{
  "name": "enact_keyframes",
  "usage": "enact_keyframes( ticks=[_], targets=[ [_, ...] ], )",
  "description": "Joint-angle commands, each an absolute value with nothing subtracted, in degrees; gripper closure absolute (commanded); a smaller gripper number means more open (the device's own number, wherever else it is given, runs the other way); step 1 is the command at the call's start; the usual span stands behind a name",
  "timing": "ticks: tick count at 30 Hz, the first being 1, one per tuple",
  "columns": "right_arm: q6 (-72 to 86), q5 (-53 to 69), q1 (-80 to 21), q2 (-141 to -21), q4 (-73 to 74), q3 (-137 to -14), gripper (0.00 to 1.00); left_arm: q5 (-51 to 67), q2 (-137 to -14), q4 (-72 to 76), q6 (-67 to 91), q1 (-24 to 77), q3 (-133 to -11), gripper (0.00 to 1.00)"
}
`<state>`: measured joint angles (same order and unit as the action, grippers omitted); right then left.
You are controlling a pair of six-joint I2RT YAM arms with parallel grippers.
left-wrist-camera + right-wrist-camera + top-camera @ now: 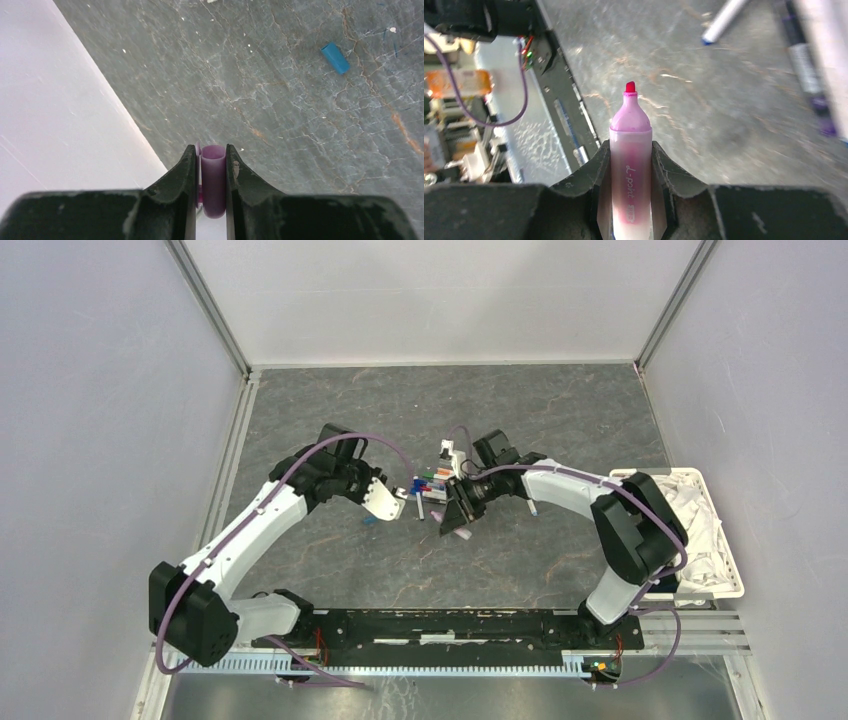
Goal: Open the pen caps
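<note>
A purple cap [214,180] was held clenched in the left jaws and an uncapped pink pen [630,150], its tip bared, was gripped in the right jaws, both above the counter [280,100], on which a blue cap [335,58] and other pens [724,20] were seen lying.

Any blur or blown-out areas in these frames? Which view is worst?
Right wrist is worst: held pink pen sharp, loose pens behind it smeared. Left wrist: table veins and blue cap crisp, pale surface at left washed out, featureless. Top external: even light, soft shadows, no glare.
</note>
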<state>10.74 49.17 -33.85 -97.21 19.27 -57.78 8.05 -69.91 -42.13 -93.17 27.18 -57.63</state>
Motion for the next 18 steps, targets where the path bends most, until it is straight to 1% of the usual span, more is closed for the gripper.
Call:
enact_keyframes(
  ticks=[1, 3, 5, 6, 9, 11, 14, 17, 18],
  targets=[
    [8.4, 38.1, -27.8, -90.4, 21.8, -60.3, 0.99, 7.0, -73.8, -42.8, -81.5, 27.4, -60.3, 0.98],
    [9.1, 31.4, -24.0, -89.0, 23.0, -60.7, 1.00, 7.4, -76.9, -44.3, -74.2, 27.4, -62.1, 0.98],
    [9.9, 19.1, -21.6, -87.9, 25.0, -61.3, 0.97, 7.5, -79.9, -44.5, -68.5, 27.3, -62.7, 0.98],
    [9.6, 12.6, -20.7, -87.7, 26.3, -61.7, 0.97, 7.6, -81.2, -44.2, -66.4, 27.3, -62.8, 0.98],
    [9.6, -2.1, -18.7, -87.9, 27.3, -61.6, 0.97, 7.8, -84.2, -41.3, -61.2, 27.2, -61.5, 0.98],
    [9.6, -9.4, -17.4, -88.3, 26.5, -60.5, 0.96, 7.6, -85.9, -38.8, -59.1, 27.1, -60.3, 0.98],
    [10.2, -16.1, -15.8, -89.6, 25.7, -59.1, 0.95, 7.3, -89.2, -35.3, -57.4, 25.8, -58.9, 0.98],
    [10.9, -17.2, -14.6, -91.4, 24.1, -58.2, 0.94, 7.1, -92.3, -33.4, -56.2, 24.3, -58.8, 0.98],
    [11.1, -17.5, -14.5, -92.4, 23.8, -57.9, 0.92, 7.0, -93.1, -32.6, -55.9, 24.0, -58.8, 0.98]
  ],
)
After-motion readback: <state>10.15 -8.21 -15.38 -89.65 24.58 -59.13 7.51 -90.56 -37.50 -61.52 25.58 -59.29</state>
